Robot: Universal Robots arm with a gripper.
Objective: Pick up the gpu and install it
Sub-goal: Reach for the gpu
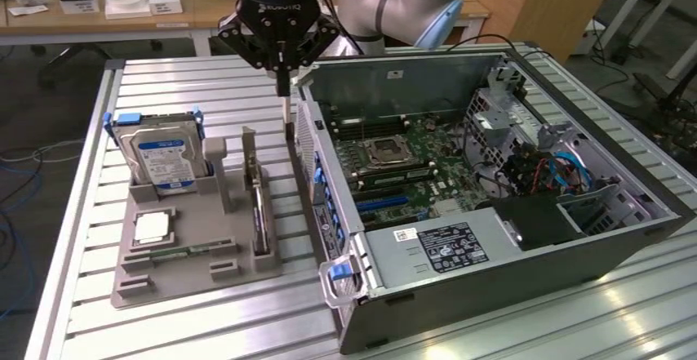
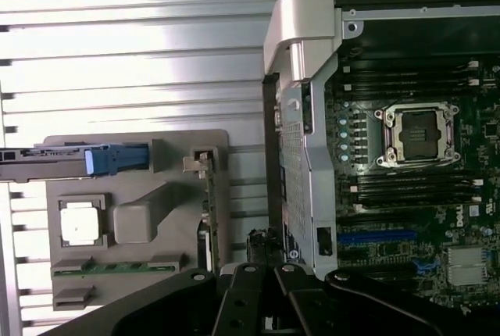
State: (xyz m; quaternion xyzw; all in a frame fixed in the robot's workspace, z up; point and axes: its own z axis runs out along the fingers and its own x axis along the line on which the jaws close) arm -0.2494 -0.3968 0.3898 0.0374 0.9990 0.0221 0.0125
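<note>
The gpu (image 1: 259,201) stands on edge in a slot of the grey holder tray (image 1: 191,274), a thin card with a metal end bracket, between the hard drive and the computer case. In the wrist view the gpu (image 2: 209,211) appears edge-on along the tray's (image 2: 141,148) side. My gripper (image 1: 283,89) hangs above the table at the far end of the gpu, close to the case's rear corner, fingers shut together with nothing in them. In the wrist view the gripper (image 2: 262,273) sits over the gap between tray and case.
An open computer case (image 1: 610,237) lies at the exterior view's right, its motherboard (image 1: 403,164) and blue slot (image 1: 387,203) exposed. The tray also holds a hard drive (image 1: 163,160), a processor chip (image 1: 153,228) and a memory stick (image 1: 179,251). Behind are desks.
</note>
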